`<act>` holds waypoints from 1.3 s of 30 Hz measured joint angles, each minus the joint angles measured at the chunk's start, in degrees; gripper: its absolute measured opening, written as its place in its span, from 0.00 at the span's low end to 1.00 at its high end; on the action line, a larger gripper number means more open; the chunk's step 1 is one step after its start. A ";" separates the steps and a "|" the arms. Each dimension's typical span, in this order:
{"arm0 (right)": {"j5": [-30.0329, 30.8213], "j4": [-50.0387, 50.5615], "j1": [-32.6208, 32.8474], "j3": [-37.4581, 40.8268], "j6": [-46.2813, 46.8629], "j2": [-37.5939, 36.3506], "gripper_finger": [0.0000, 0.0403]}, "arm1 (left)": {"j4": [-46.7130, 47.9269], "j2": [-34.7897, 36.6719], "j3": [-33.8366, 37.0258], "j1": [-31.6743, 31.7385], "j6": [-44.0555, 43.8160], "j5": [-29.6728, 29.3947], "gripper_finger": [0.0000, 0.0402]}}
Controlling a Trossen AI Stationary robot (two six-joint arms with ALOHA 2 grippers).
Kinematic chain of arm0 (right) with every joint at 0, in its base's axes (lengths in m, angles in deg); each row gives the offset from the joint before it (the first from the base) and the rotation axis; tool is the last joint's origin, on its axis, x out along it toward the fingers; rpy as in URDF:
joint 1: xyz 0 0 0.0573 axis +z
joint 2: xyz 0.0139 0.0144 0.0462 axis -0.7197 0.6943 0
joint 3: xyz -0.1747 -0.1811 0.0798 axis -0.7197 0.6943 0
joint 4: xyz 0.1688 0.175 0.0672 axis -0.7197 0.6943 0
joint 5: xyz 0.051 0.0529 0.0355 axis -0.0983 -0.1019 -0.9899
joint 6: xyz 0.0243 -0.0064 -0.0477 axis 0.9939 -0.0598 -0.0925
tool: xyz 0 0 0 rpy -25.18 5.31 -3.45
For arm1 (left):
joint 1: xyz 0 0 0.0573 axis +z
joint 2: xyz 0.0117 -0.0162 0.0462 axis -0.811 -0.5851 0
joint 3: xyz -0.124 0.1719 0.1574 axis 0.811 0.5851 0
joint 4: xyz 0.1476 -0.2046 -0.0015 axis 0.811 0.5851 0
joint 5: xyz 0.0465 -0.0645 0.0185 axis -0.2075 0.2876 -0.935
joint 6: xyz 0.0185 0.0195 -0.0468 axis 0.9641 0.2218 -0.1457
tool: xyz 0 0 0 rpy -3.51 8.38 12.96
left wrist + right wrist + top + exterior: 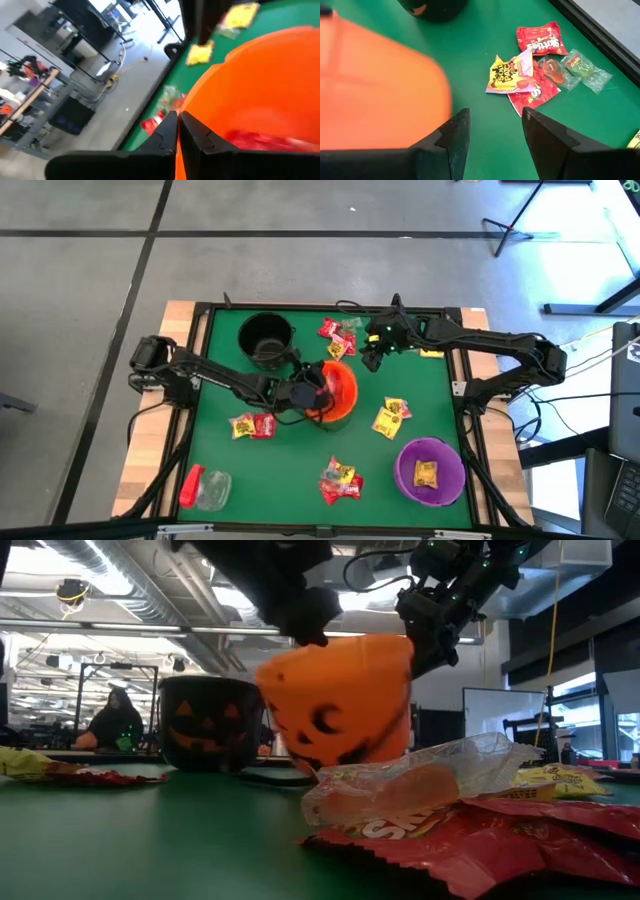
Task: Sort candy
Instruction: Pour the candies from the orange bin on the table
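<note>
The orange pumpkin bucket [340,392] stands tilted at the table's middle, and red candy [265,140] lies inside it. My left gripper [308,390] is shut on its rim. My right gripper [372,360] hovers open just beyond the bucket's far side, with both fingers over the green mat in the right wrist view [492,132]. A pile of red, yellow and clear candy [530,70] lies ahead of it. Other candy piles [252,425] [392,417] [340,480] lie scattered about. A black bucket [266,338] and a purple bucket [430,470] stand on the mat. My left gripper pinches the orange bucket's rim [176,150] on the side facing the table's left, one finger [167,132] outside the wall and the other [195,135] inside. It comes at it slanting from the left. The bucket is tilted [340,705]; I cannot tell whether its bottom is off the table.
A clear jar with a red cap [205,488] lies near the near-left corner. One yellow packet [426,473] sits in the purple bucket, and another [432,352] lies under the right arm. A raised black frame [300,308] edges the mat. A person [115,720] sits far behind the table.
</note>
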 joint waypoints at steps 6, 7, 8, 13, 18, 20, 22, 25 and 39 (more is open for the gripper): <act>-2.99 0.02 0.04 0.02 0.01 -0.44 0.44 | -1.72 0.69 -1.36 0.86 6.15 -2.14 0.00; -2.94 -0.14 0.32 0.02 0.02 -0.63 0.44 | -2.01 0.67 -1.59 0.82 6.83 -2.55 0.00; -2.89 -0.13 0.39 0.02 0.02 -0.76 0.44 | -2.56 0.67 -1.69 0.82 7.13 -2.63 0.00; -2.31 -0.10 0.39 0.02 0.00 -1.09 0.44 | -2.59 0.15 -1.70 0.38 6.76 -4.74 0.00; -1.99 -0.59 1.87 0.02 -0.14 -1.09 0.44 | -2.37 -2.24 -1.70 -0.08 6.73 -5.67 0.00; -1.50 -0.68 3.25 0.02 -0.37 -1.74 0.44 | -2.41 -2.82 -1.70 0.11 7.51 -5.98 0.00; -0.97 -1.06 4.92 0.02 -0.99 -2.99 0.44 | -2.88 -2.90 -1.70 0.49 7.91 -6.08 0.00; -0.91 -1.32 7.82 0.02 -1.16 -5.30 0.44 | -3.65 -2.90 -1.70 1.14 9.22 -6.22 0.00; 5.89 -7.15 26.70 0.17 -0.02 -1.38 0.44 | -8.18 -2.90 -1.70 2.48 11.19 -4.95 0.00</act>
